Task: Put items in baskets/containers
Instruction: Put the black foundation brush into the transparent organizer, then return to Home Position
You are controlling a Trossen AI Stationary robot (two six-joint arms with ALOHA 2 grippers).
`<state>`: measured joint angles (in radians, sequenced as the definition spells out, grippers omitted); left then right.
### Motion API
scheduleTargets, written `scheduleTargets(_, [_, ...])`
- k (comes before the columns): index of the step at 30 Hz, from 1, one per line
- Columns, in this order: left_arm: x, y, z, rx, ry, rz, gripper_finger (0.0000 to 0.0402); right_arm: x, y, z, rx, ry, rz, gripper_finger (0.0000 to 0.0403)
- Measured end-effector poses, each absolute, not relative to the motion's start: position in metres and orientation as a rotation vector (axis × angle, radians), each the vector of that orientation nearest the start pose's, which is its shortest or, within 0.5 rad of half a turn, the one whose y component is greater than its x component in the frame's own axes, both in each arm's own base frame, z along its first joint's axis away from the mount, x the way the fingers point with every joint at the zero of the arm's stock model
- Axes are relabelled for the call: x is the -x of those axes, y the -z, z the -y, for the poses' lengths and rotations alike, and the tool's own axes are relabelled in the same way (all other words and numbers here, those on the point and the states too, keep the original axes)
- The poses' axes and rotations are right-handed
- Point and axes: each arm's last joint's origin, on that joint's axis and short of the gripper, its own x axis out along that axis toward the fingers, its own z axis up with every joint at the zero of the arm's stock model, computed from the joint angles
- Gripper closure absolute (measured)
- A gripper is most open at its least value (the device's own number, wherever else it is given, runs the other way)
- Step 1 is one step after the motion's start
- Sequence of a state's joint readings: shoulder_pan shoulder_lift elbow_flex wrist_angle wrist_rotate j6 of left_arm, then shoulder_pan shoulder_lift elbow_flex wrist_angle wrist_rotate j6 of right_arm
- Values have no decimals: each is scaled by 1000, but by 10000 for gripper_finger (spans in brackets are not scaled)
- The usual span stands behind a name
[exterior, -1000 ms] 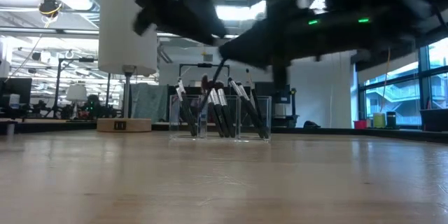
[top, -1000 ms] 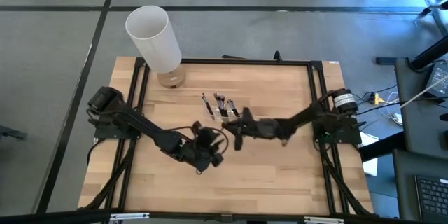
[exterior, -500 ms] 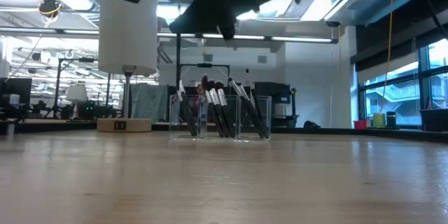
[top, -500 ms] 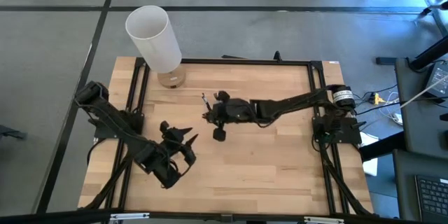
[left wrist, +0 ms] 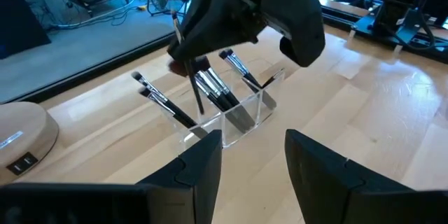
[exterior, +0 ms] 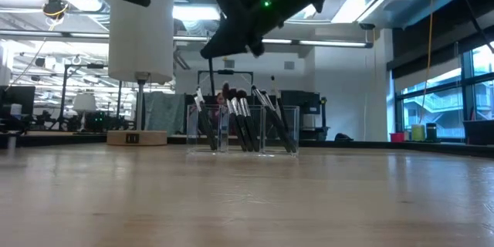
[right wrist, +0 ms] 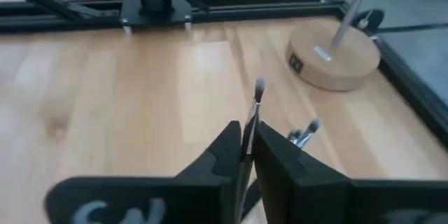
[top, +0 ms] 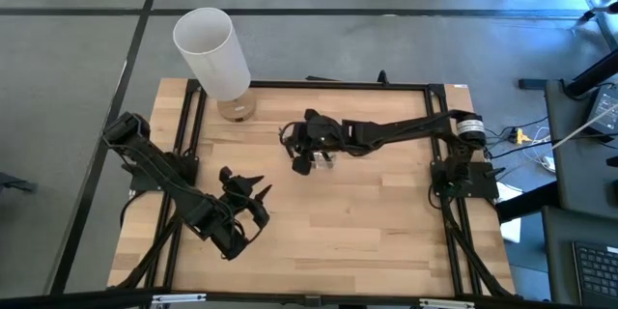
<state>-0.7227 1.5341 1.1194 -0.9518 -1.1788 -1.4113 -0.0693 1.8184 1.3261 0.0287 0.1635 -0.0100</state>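
The clear organizer point(exterior: 243, 131) stands on the wood toward the table's far side, also seen as the organizer point(left wrist: 234, 115). Several dark brushes point(exterior: 241, 120) lean in it, bristles up. My right gripper point(top: 301, 157) hovers just above it, shut on one more thin brush point(right wrist: 255, 108). My left gripper point(top: 249, 191) waits open, off to the near left; its fingers point(left wrist: 203, 164) point toward the organizer with nothing between them. My right gripper point(right wrist: 246, 147) pinches a thin brush by its shaft point(right wrist: 250, 131) between the two fingers. The brush lies along the fingers and sticks out past them. It slants down from the gripper, lifted clear, its lower end point(left wrist: 198, 101) by the organizer's top.
A tall white cylinder point(top: 210, 48) on a round wooden base point(right wrist: 334, 59) stands at the far left corner of the table. A black frame rail point(top: 338, 85) runs around the table. Bare wood point(top: 367, 222) lies on the near and right sides.
My left gripper has drawn back from the table's middle toward the near left. My right gripper, carrying the brush, has moved from the middle toward the far edge and now hangs over the organizer.
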Motion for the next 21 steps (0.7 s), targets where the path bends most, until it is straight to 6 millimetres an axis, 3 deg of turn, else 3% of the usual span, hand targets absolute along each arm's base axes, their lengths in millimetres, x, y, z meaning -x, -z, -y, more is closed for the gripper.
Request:
scheduleTargets(8, [-225, -246, 160, 207, -770, -351, 249, -416, -233, 47, -49, 218, -524, 322])
scheduleTargets(13, [-224, -245, 161, 197, -765, -368, 249, -417, -232, 47, -56, 200, -526, 279])
scheduleTargets(21, [-223, -244, 160, 188, -763, -405, 249, -398, -262, 26, -32, 154, -527, 246])
